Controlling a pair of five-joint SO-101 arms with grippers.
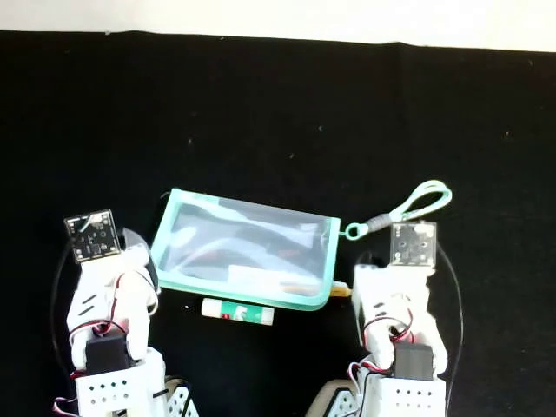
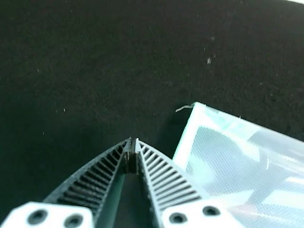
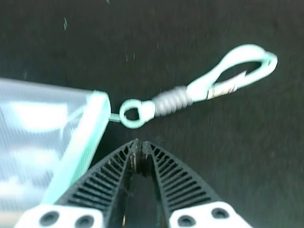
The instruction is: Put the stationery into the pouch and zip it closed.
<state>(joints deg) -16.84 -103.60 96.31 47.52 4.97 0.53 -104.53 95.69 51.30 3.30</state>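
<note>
While the clear pouch lies on the bench with a glue stick just beside it, my left hand and right hand flank it, both closed, empty.

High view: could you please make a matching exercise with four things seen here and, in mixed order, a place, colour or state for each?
Things
1. pouch
2. glue stick
3. strap
4. left gripper

Descriptions
A. shut on nothing, close to a corner of the pouch
B. clear, with mint-green edging
C. lying on the table outside the pouch, along the edge nearest the arms
D. a mint loop reaching away from a corner of the pouch

Pairs: 1-B, 2-C, 3-D, 4-A
</note>
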